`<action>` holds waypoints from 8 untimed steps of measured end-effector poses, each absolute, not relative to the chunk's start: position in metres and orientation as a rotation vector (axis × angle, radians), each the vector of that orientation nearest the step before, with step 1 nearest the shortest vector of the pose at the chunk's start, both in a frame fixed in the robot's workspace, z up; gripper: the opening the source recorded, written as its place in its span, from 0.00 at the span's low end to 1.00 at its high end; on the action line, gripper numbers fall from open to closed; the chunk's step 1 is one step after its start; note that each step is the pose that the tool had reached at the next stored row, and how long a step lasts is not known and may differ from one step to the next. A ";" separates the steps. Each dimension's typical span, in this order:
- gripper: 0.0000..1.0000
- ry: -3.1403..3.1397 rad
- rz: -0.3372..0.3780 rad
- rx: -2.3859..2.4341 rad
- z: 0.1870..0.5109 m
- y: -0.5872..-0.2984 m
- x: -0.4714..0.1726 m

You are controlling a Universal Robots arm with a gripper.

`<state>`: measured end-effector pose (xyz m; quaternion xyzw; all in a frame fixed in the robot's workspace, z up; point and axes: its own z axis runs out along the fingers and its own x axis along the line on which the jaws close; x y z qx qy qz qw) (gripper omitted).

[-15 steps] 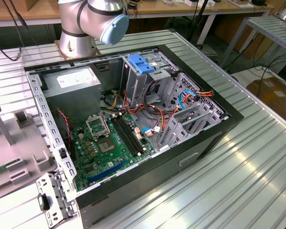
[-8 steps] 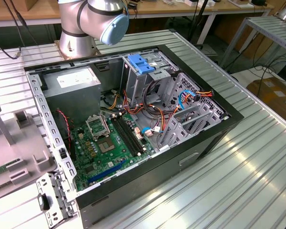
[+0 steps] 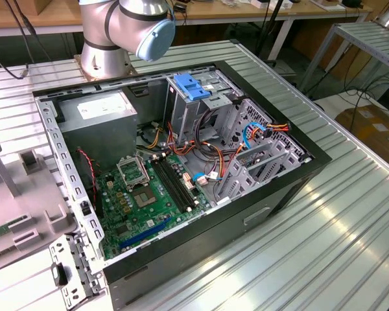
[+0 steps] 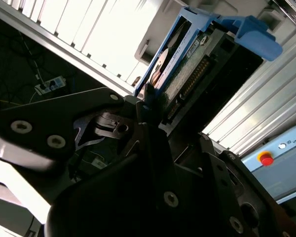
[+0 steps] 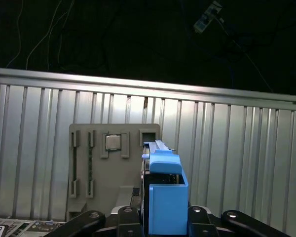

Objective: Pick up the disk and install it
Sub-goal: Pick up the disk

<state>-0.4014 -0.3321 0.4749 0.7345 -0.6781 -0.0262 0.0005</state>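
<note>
Working above a ribbed aluminium bench, with dark floor and loose cables beyond its rail. Hard to follow the black two-fingered tool past its knuckles, cut off in both wrist views. Clenched on the disk, a dark flat drive in a bright blue plastic carrier, held edgewise in its grip. Beyond the tool's tips, facing a grey plastic fixture tray with a square silver processor chip in one recess. In the exterior view, looking into an open black computer case holding a green motherboard and a grey power supply.

Computer case on ribbed table
</note>
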 end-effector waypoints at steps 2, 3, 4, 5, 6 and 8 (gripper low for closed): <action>0.36 -2.130 -0.082 2.307 0.475 -0.333 -0.401; 0.36 -2.130 -0.082 2.307 0.475 -0.333 -0.400; 0.36 -2.130 -0.082 2.307 0.475 -0.333 -0.400; 0.36 -2.130 -0.082 2.307 0.475 -0.333 -0.400; 0.36 -2.130 -0.082 2.307 0.475 -0.333 -0.399; 0.36 -2.130 -0.082 2.307 0.475 -0.334 -0.398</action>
